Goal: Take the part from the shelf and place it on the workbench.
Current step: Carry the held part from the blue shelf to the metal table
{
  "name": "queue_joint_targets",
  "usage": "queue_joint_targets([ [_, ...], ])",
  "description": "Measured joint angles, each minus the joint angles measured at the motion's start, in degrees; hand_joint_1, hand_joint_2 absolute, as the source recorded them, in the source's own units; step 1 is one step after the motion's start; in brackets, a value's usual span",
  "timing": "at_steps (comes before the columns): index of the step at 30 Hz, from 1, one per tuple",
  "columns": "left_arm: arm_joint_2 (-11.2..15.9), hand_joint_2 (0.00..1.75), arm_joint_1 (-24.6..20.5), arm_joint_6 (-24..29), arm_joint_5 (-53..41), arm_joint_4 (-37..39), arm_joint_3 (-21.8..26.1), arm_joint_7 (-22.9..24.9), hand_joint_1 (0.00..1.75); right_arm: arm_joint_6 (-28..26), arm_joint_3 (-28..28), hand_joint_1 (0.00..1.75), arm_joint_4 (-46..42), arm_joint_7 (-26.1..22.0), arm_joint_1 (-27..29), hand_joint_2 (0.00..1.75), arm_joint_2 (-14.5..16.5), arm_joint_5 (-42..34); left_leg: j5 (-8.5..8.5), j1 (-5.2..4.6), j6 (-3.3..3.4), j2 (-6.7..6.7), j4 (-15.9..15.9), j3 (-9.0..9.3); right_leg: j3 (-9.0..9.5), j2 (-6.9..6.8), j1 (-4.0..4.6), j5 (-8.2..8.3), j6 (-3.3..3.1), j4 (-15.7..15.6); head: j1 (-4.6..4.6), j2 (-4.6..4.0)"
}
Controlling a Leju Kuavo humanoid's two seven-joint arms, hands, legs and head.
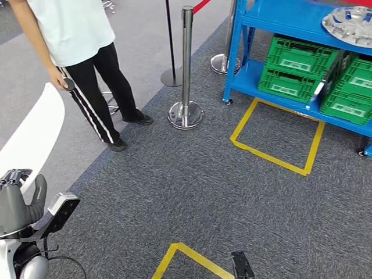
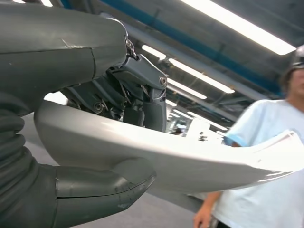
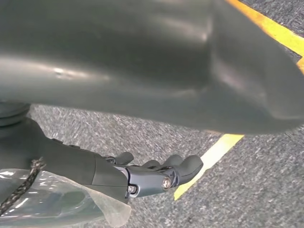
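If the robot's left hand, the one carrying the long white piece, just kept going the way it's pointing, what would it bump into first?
Most likely the person. The left hand holds the white part, which juts ahead of it toward that person, whose hand hangs at its far tip. The part would arrive before the hand; depth is hard to judge.

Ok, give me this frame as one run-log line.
left hand: holds white part | right hand: empty, fingers apart, over carpet | shelf: ahead right | person: beside part
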Motion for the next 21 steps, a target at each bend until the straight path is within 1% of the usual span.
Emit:
queue_joint_targets([
  [1,0.0,1.75,-0.1,0.0,0.1,0.1,0.0,0.0,1.69,-0.2,-0.1,0.0,0.0,0.0,0.1,0.0,0.0,-0.1,-0.3,-0.25,0.32,0.18,-0.5,0.11,0.09,-0.65,0.12,-0.1,0.26,-0.1,0.01,0.0],
  [2,0.0,1.75,0.0,-0.1,0.1,0.3,0.1,-0.1,1.69,-0.4,-0.2,0.0,0.0,-0.2,0.2,0.0,0.0,-0.2,-0.26,-0.3,0.66,-0.46,-0.8,0.03,0.25,-1.33,0.18,-0.19,0.54,-0.2,0.02,0.0],
  [3,0.0,1.75,0.1,-0.2,0.1,0.5,0.2,-0.3,1.69,-0.7,-0.4,0.0,0.0,-0.4,0.3,0.0,0.0,-0.3,-0.11,-0.17,0.96,-1.11,-1.0,0.05,0.3,-1.4,0.12,-0.41,0.87,-0.2,0.04,0.0],
  [4,0.0,1.75,0.1,-0.3,0.0,0.6,0.2,-0.5,1.69,-1.0,-0.5,0.0,0.0,-0.8,0.5,0.0,0.0,-0.4,0.06,-0.02,1.27,-1.78,-1.3,0.12,0.15,-0.48,0.01,-0.95,1.16,0.3,0.06,0.0],
  [5,0.0,1.75,0.0,-0.4,0.0,0.8,0.2,-0.9,1.69,-1.2,-0.7,0.0,0.0,-1.3,0.7,0.0,0.0,-0.6,0.25,0.16,1.62,-2.43,-1.5,0.18,-0.52,1.06,-0.08,-2.03,1.41,1.9,0.17,0.0],
  [6,-0.1,1.75,-0.2,-0.5,-0.1,1.0,0.2,-1.3,1.69,-1.4,-1.0,0.0,0.0,-1.7,1.1,0.0,0.0,-0.7,0.39,0.31,1.89,-3.06,-1.6,0.21,-1.9,2.95,-0.21,-3.59,1.56,4.7,0.27,0.0],
  [7,-0.2,1.75,-0.4,-0.6,-0.2,1.3,0.1,-1.6,1.69,-1.5,-1.3,0.0,0.0,-2.1,1.5,0.0,0.0,-0.9,0.42,0.31,2.08,-3.76,-1.7,0.16,-3.69,4.43,-0.25,-5.29,1.61,8.3,0.37,0.0],
  [8,-0.4,1.75,-0.7,-0.8,-0.3,1.6,-0.1,-1.9,1.69,-1.6,-1.5,0.0,0.1,-2.5,1.9,0.0,0.0,-1.2,0.44,0.29,2.22,-4.5,-1.6,0.11,-5.63,5.11,-0.26,-6.63,1.64,12.0,0.43,0.0],
  [9,-0.5,1.75,-0.9,-1.0,-0.4,2.0,-0.3,-2.2,1.69,-1.7,-1.8,0.0,0.1,-2.8,2.4,0.0,0.0,-1.4,0.44,0.26,2.26,-5.28,-1.6,0.1,-7.15,5.39,-0.26,-7.11,1.67,14.5,0.43,0.0],
  [10,-0.7,1.75,-1.1,-1.2,-0.5,2.5,-0.6,-2.4,1.69,-1.8,-2.1,0.0,0.2,-3.1,2.7,0.0,-0.1,-1.6,0.43,0.24,2.27,-6.08,-1.6,0.11,-7.85,5.5,-0.26,-6.52,1.7,15.2,0.45,0.0],
  [11,-0.8,1.75,-1.5,-1.4,-0.6,2.9,-0.9,-2.6,1.69,-2.0,-2.4,0.0,0.2,-3.3,2.9,0.0,-0.1,-1.9,0.42,0.24,2.25,-6.9,-1.5,0.13,-7.51,5.64,-0.28,-4.85,1.69,13.6,0.44,0.0],
  [12,-1.0,1.75,-2.0,-1.8,-0.6,3.2,-1.3,-2.8,1.69,-2.2,-2.7,0.0,0.3,-3.6,3.0,0.0,-0.1,-2.3,0.39,0.26,2.21,-7.7,-1.5,0.16,-6.35,6.02,-0.33,-2.57,1.63,10.4,0.44,0.0],
  [13,-1.2,1.75,-2.6,-2.2,-0.6,3.4,-1.9,-2.9,1.69,-2.5,-3.1,0.0,0.3,-3.8,3.1,0.0,-0.1,-2.6,0.33,0.3,2.09,-8.43,-1.3,0.14,-4.85,7.05,-0.43,-0.66,1.52,6.8,0.45,0.0],
  [14,-1.3,1.75,-3.4,-2.7,-0.6,3.7,-2.5,-3.0,1.69,-2.9,-3.5,0.0,0.3,-3.9,3.1,0.0,-0.1,-3.0,0.24,0.27,1.89,-9.15,-1.1,-0.01,-3.38,8.34,-0.62,0.62,1.42,3.5,0.41,0.0],
  [15,-1.6,1.75,-4.1,-3.1,-0.5,3.9,-3.1,-3.0,1.69,-3.3,-3.9,0.0,0.3,-4.1,3.1,0.0,-0.1,-3.4,0.23,0.32,1.59,-9.78,-0.8,-0.24,-2.39,9.36,-0.72,1.14,1.31,1.5,0.39,0.0],
  [16,-1.7,1.75,-4.8,-3.5,-0.5,4.2,-3.8,-3.1,1.69,-3.6,-4.4,0.0,0.3,-4.3,3.3,0.0,-0.1,-3.8,0.28,0.4,1.23,-10.42,-0.7,-0.51,-1.9,9.97,-0.72,1.04,1.17,0.7,0.37,0.0],
  [17,-1.9,1.75,-5.4,-3.7,-0.5,4.5,-4.5,-3.1,1.69,-4.0,-4.9,0.0,0.3,-4.4,3.4,0.0,-0.1,-4.1,0.41,0.48,0.86,-11.06,-0.6,-0.77,-1.68,9.81,-0.67,1.01,1.01,0.4,0.37,0.0],
  [18,-2.1,1.75,-5.7,-3.8,-0.4,4.7,-5.1,-3.1,1.69,-4.2,-5.3,0.0,0.3,-4.6,3.5,0.0,0.0,-4.3,0.47,0.64,0.53,-11.37,-0.6,-0.93,-1.58,9.14,-0.66,1.12,0.73,0.4,0.39,0.0],
  [19,-2.2,1.75,-5.9,-3.8,-0.4,5.0,-5.5,-3.1,1.69,-4.5,-5.6,0.0,0.3,-4.7,3.6,0.0,0.0,-4.4,0.25,0.62,0.22,-10.8,-0.3,-1.12,-1.43,8.54,-0.7,1.22,0.45,0.2,0.35,0.0],
  [20,-2.3,1.75,-6.1,-3.8,-0.4,5.2,-5.9,-3.1,1.69,-4.6,-5.9,0.0,0.3,-4.7,3.8,0.0,0.0,-4.4,-0.47,0.57,-0.08,-9.54,0.8,-1.65,-1.27,7.9,-0.79,1.3,0.12,0.0,0.17,0.0],
  [21,-2.4,1.75,-6.4,-3.8,-0.4,5.4,-6.2,-3.2,1.69,-4.7,-6.1,0.0,0.3,-4.8,3.9,0.0,0.0,-4.5,-1.78,0.53,-0.38,-7.88,3.1,-2.71,-1.11,7.18,-0.88,1.31,-0.19,-0.1,-0.02,0.0],
])
